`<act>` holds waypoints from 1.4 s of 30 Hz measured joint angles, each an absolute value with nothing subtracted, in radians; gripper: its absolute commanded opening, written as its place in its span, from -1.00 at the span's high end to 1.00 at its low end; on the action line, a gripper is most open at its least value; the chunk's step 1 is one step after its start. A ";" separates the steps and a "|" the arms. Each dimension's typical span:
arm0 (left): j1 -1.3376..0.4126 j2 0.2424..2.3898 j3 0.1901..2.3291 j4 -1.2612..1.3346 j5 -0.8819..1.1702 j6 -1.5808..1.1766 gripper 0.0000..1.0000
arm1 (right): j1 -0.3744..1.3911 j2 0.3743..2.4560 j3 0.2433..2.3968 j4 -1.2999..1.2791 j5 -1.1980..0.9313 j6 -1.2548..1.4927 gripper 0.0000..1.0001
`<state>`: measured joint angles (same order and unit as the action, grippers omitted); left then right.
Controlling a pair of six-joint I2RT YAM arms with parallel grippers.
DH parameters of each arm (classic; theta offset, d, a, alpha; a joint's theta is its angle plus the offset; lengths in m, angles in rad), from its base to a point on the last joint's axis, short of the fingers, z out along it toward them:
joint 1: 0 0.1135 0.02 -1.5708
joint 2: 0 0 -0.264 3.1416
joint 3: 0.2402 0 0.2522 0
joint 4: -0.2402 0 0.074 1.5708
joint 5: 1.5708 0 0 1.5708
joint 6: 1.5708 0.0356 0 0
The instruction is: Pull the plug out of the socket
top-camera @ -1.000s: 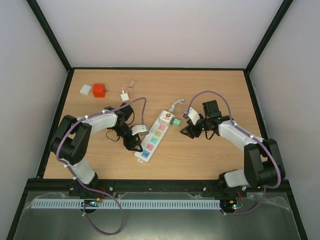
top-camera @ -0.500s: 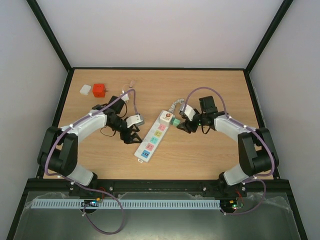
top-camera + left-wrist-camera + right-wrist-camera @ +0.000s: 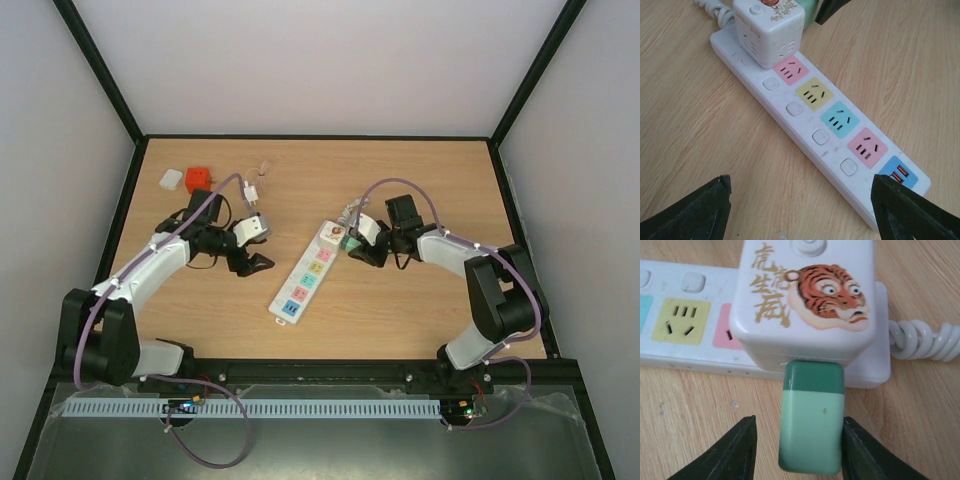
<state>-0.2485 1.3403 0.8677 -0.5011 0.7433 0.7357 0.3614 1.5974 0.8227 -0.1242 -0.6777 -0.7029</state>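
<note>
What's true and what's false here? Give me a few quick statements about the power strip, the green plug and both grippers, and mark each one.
1. The green plug sticks out of the side of the white tiger adapter. True.
2. The right gripper has pulled the plug free. False: the plug is seated in the adapter, between the fingers.
3. The left gripper is open and holds nothing. True.
4. The adapter sits at the middle of the socket. False: it sits at the cord end.

Both arms (image 3: pixel 160 262) wear white shells, black joints and looping purple cables (image 3: pixel 400 182).
</note>
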 measured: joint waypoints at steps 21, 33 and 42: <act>-0.256 1.347 0.854 -0.464 0.764 0.991 -0.58 | 0.512 1.625 0.844 -0.091 -0.613 -0.680 0.64; -0.401 1.605 0.995 -0.397 0.751 1.032 -0.78 | 0.575 1.626 0.844 -0.090 -0.624 -0.627 0.66; -0.434 1.689 1.041 -0.350 0.734 1.046 -0.64 | 0.577 1.632 0.844 -0.075 -0.629 -0.620 0.67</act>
<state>-0.4339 1.6890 1.0412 -0.3504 0.7338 1.0462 0.5770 1.6321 0.8440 -0.0746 -0.6289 -0.6205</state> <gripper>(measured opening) 0.865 0.250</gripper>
